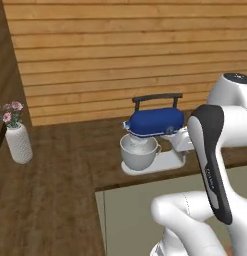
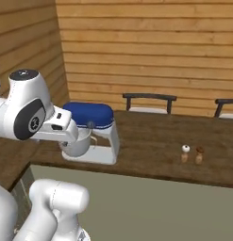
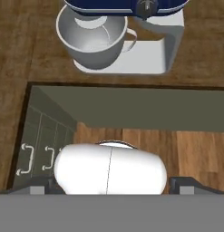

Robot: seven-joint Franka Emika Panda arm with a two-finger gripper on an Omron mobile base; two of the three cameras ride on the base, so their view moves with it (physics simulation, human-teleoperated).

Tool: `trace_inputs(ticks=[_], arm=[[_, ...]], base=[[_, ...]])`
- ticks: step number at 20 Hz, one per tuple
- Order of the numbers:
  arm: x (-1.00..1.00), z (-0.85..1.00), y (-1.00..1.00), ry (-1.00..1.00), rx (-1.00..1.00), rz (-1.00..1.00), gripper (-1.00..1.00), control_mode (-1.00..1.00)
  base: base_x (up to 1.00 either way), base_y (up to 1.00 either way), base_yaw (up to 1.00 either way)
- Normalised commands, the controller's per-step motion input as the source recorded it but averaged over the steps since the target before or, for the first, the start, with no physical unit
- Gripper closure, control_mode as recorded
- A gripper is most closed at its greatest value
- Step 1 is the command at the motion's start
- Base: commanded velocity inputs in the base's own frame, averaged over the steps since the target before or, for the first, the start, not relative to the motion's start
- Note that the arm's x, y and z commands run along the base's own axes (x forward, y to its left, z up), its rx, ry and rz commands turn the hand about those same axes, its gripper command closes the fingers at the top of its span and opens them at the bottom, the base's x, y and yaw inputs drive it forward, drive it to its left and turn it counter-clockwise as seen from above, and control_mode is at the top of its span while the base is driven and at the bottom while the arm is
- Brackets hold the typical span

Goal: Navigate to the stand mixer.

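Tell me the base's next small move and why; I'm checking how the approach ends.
Probably a short creep straight ahead, or simply stopping: the stand mixer already sits on the wooden counter directly ahead, near the counter edge and centred in the hand view, so little driving seems left.

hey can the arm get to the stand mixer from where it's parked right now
Probably yes. The stand mixer stands near the edge of the wooden counter facing the arm, and in the hand view nothing lies on the counter strip in front of its bowl. Actual reach can't be judged for certain.
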Motion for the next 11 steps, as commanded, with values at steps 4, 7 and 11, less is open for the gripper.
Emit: trace_inputs(ticks=[4,7,11], arm=[[0.0,0.0,0.0,0.0,0.0,0.0,-1.0,1.0],[0.0,0.0,0.0,0.0,0.0,0.0,-1.0,1.0],[0.0,0.0,0.0,0.0,0.0,0.0,-1.0,1.0]], base=[[0.6,0.0,0.0],[0.46,0.0,0.0],[0.29,0.0,0.0]])
